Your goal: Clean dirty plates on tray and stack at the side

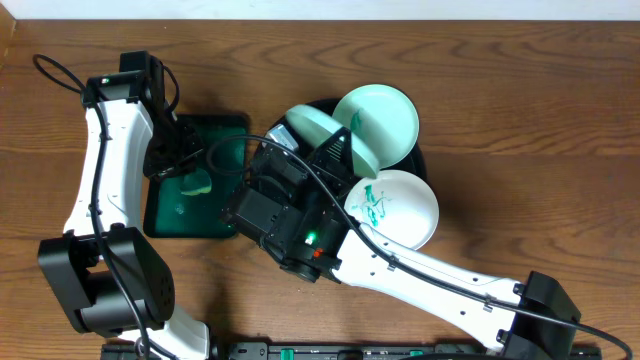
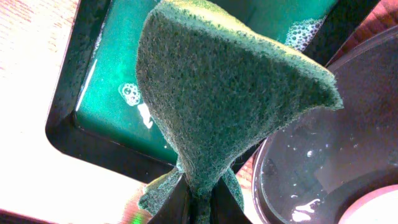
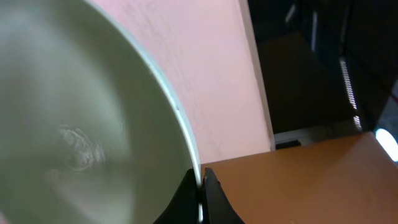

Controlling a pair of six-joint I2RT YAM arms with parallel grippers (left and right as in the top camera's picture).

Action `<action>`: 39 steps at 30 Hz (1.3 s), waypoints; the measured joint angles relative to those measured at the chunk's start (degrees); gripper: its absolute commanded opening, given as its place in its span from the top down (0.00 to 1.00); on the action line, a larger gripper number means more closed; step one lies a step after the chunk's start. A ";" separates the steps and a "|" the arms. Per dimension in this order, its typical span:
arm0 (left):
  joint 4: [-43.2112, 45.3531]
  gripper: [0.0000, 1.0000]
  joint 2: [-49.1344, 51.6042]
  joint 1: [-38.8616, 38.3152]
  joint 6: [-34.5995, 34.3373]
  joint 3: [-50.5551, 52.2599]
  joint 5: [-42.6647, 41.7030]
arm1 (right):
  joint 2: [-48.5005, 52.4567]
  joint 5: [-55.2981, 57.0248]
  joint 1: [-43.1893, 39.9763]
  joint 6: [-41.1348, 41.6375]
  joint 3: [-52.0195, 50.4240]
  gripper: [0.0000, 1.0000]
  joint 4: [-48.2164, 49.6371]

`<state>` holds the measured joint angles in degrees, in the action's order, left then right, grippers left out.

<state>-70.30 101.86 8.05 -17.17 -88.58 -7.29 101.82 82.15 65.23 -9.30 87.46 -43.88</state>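
Plates crowd the black tray (image 2: 348, 118), which stands on the wooden desk (image 1: 520, 80) right of centre. Nearest the arm bases, the smeared plate (image 1: 405, 210) lies face up at the tray's near edge, white with green scribbles on its left half. Behind it, the right fingers (image 3: 183, 208) are pressed onto the rim of the held plate (image 1: 315, 125), which is pale aqua and tilted steeply over the tray's left side. Level with that, to the left, the green tray (image 1: 180, 215) holds a shallow soapy film with bubbles. Above it the left fingers (image 2: 177, 208) pinch the green sponge (image 2: 217, 106) by its narrow end. Droplets wet the black tray's floor. Farthest back, the aqua plate (image 1: 385, 120) rests face up on the tray's far side.
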 measured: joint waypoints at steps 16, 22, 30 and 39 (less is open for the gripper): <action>-0.39 0.93 0.00 0.00 0.02 0.00 -0.02 | -0.02 -1.64 1.60 -0.24 -0.09 0.99 -1.38; -0.42 0.93 0.00 0.00 0.02 0.02 -0.02 | -0.26 -1.38 1.49 -0.20 -0.11 0.99 -1.53; -0.83 0.93 0.00 0.00 0.02 0.02 -0.02 | -0.66 -15.41 -0.66 9.60 -0.11 0.99 -4.66; -1.27 0.93 0.00 0.00 0.02 0.02 0.00 | -1.46 -38.99 -17.00 29.81 -0.11 0.99 -5.68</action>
<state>-71.57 101.86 8.05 -17.15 -88.55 -7.29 100.36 43.16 48.23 20.51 87.35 -49.56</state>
